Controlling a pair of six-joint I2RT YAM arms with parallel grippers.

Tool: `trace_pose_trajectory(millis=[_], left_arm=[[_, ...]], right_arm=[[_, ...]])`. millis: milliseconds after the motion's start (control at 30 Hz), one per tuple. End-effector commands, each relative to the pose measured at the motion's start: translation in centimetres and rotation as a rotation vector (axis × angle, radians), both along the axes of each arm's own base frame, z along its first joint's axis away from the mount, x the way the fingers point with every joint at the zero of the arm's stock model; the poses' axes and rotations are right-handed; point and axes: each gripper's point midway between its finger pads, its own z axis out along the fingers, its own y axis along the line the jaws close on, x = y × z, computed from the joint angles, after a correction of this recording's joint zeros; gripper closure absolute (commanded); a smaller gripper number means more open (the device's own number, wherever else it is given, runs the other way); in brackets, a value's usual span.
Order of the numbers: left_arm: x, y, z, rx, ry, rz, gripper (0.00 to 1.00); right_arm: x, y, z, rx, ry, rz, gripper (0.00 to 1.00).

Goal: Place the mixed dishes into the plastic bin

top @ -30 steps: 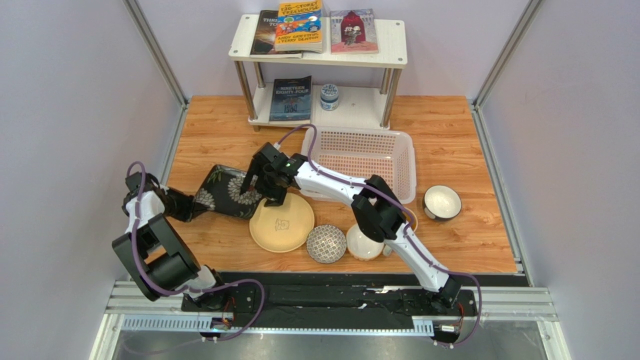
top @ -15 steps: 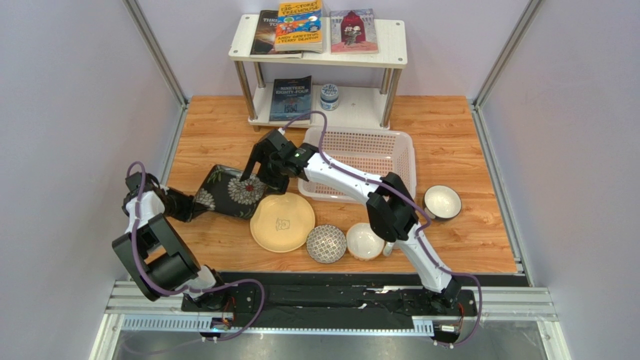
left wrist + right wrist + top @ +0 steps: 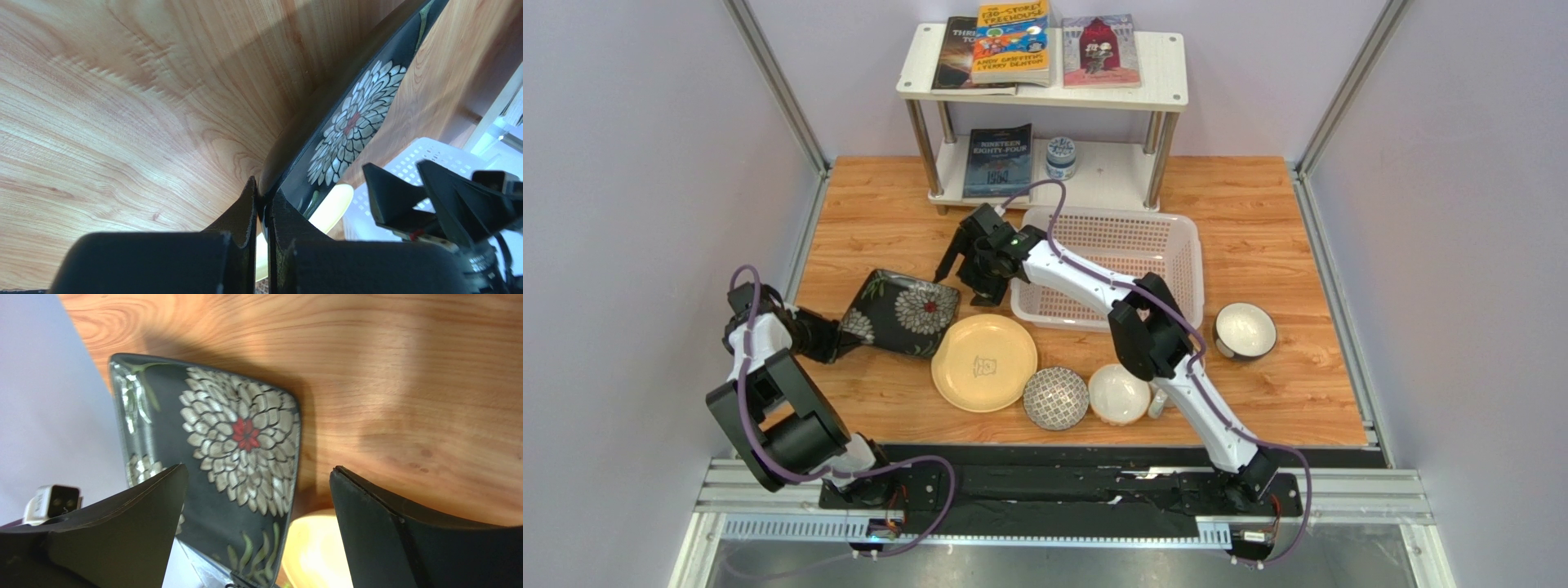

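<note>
Floral plate (image 3: 903, 312), left edge pinched in left end effector (image 3: 263, 192)

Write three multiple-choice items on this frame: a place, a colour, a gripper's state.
1. What lies on the table between the black floral plate and the grey-patterned bowl? A a red cup; B the round yellow plate; C a spoon.
2. The centre of the black floral plate's big flower is: A red; B blue; C white.
3. The left gripper is: A open; B shut on nothing; C shut on the black floral plate's rim.
Key: 1 B, the top view shows it there; 2 A, the right wrist view shows red; 3 C, the left wrist view shows both fingers pinching the rim.
</note>
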Motion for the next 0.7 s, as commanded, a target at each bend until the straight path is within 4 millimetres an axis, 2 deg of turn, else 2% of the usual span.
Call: trace_pose_trajectory(millis=[0,300,667], left_arm=[[0.2,0.0,0.2,0.002,-0.033,-0.015,1.00],[1.1,0.1,0.3,-0.028,-0.062,0.047,1.00],[1.2,-0.9,0.2,-0.056,-0.065,0.025,1.00]], right_arm=[[0.4,1.0,0.1,0.026,-0.010,-0.006,0.09],[-1.8,1.7,-0.9,0.033,0.045,0.004,0.08],[-2.2,3.8,-1.4,0.099,0.085,-0.007,0.16]])
